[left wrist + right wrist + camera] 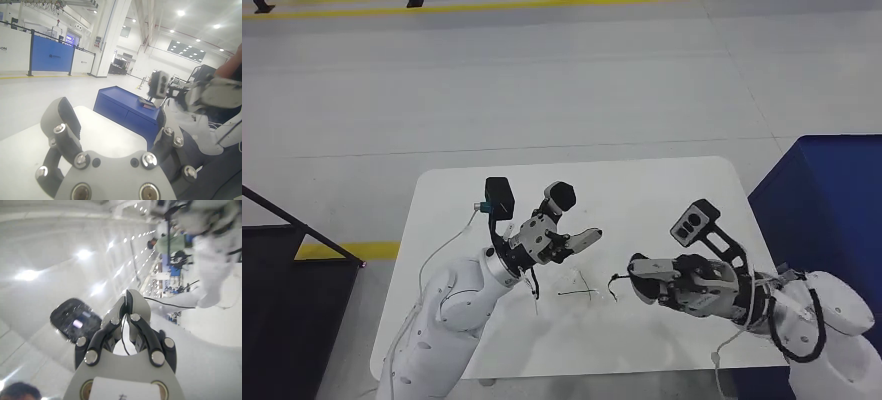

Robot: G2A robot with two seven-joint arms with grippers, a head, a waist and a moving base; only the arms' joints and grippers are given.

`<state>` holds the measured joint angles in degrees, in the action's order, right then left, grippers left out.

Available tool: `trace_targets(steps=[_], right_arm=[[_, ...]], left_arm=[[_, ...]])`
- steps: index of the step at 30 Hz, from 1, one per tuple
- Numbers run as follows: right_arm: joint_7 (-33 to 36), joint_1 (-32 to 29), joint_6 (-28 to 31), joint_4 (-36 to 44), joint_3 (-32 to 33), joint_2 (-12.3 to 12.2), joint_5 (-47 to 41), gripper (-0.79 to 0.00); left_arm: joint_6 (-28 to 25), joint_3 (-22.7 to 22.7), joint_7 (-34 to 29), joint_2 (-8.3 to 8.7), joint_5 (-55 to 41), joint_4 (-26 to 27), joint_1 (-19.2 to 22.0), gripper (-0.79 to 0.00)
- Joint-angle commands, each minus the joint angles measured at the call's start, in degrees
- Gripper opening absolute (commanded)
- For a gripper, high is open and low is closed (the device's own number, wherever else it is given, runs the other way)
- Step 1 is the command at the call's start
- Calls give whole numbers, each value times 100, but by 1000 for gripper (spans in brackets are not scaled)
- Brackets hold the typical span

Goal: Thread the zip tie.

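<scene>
Top view, one table (662, 195), left gripper (576, 216) spread wide, right gripper (634, 268) pinching one black zip tie (122, 332)

One zip tie (123, 330): thin black plastic strap, pinched between the closed fingers of the right claw (126, 302), held above the white table (662, 190). Below the pinch it runs in a slight curve toward the claw's base; its short curved end (613, 286) hangs out at the claw tip. A thin black strip (577, 292) lies flat on the table just beside that end, apart from the claw; its detail is too fine to tell
</scene>
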<state>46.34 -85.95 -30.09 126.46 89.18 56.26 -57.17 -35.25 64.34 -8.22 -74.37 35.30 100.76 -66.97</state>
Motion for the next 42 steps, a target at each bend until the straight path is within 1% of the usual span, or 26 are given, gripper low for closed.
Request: trace_targets(steps=[1,4,6,13,16,17,18,19,20,21,22,23,25,26,27,29,30,32,33,34,36,37,38,40,41,42], right_arm=[[-100,204,-263,-504,-260,-18,544,-785],[-336,590,-154,-1244,-721,-8,1227,-785],[-439,855,7,-1594,-1069,25,1490,-785],[-680,1658,-121,-2461,-2178,191,1769,-785],[-813,1863,-206,-2744,-2516,247,1964,-785],[-842,1919,-217,-2839,-2598,267,1971,-727],[-866,1976,-262,-2936,-2692,283,2030,-686],[-910,2025,-319,-3041,-2768,296,2095,-616],[-940,2074,-368,-3120,-2825,310,2115,-622],[-940,2111,-427,-3207,-2872,323,2095,-603],[-935,2154,-442,-3268,-2892,335,2052,-529],[-936,2186,-436,-3320,-2893,346,1992,-493],[-887,2224,-468,-3386,-2869,354,1895,-320],[-816,2239,-418,-3359,-2793,355,1749,-259],[-780,2232,-351,-3331,-2710,350,1663,-222],[-619,2175,-232,-3201,-2508,324,1492,-182],[-510,2121,-122,-3136,-2353,310,1303,-197],[-314,2004,192,-2949,-1988,274,1027,-194],[-270,1926,488,-2864,-1758,255,924,-191],[-283,1847,834,-2776,-1526,236,904,-215],[-347,1626,1432,-2645,-1122,213,792,-289],[-376,1521,1672,-2593,-950,204,754,-289],[-495,1429,1920,-2558,-779,195,803,-336],[-639,1273,2151,-2506,-570,192,729,-311],[-653,1213,2099,-2511,-528,198,534,-62],[-602,1188,1978,-2488,-517,199,409,0]], left_arm=[[0,0,0,0,0,0,0,0],[0,0,0,0,0,0,0,0],[0,0,0,0,0,0,0,0],[0,0,0,0,0,0,0,0],[0,0,0,0,0,0,0,0],[0,0,0,0,0,0,0,0],[0,0,0,0,0,0,0,0],[0,0,0,0,0,0,0,0],[0,0,0,0,0,0,0,0],[0,0,0,0,0,0,0,0],[0,0,0,0,0,0,0,0],[0,0,0,0,0,0,0,0],[0,0,0,0,0,0,0,0],[0,0,0,0,0,0,0,0],[0,0,0,0,0,0,0,0],[0,0,0,0,0,0,0,0],[0,0,0,0,0,0,0,0],[0,0,0,0,0,0,0,0],[0,0,0,0,0,0,0,0],[0,0,0,0,0,0,0,0],[0,0,0,0,0,0,0,0],[0,0,0,0,0,0,0,0],[0,0,0,0,0,0,0,0],[0,0,0,0,0,0,0,0],[0,0,0,0,0,0,0,0],[0,0,0,0,0,0,0,0]])
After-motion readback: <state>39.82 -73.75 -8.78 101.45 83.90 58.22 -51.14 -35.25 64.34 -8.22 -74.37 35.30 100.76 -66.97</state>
